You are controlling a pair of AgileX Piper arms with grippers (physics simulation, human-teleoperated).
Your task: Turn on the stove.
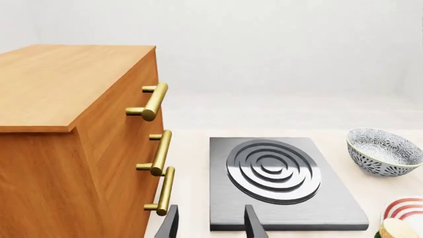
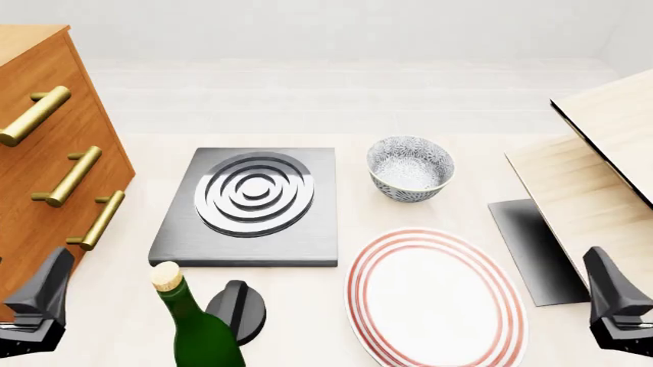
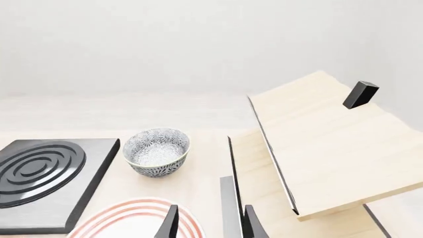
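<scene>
The stove (image 2: 173,243) is a flat dark grey slab at the table's left centre, with a round burner (image 2: 253,193) of silver and black rings. Its separate round black knob (image 2: 237,310) lies on the table just in front of the slab. My left gripper (image 2: 46,294) hovers open at the near left, well left of the knob. In the left wrist view the gripper (image 1: 211,225) frames the stove's (image 1: 330,208) near edge; the knob is out of that view. My right gripper (image 2: 610,294) stands open at the near right and holds nothing. The right wrist view shows its fingers (image 3: 170,223) apart.
A green bottle (image 2: 199,336) with a cork stands right beside the knob. A white plate (image 2: 436,302) with red rings and a patterned bowl (image 2: 410,167) sit right of the stove. A wooden drawer chest (image 2: 46,176) is at left. Light wooden boards (image 2: 602,168) and a dark flat panel (image 2: 536,248) are at right.
</scene>
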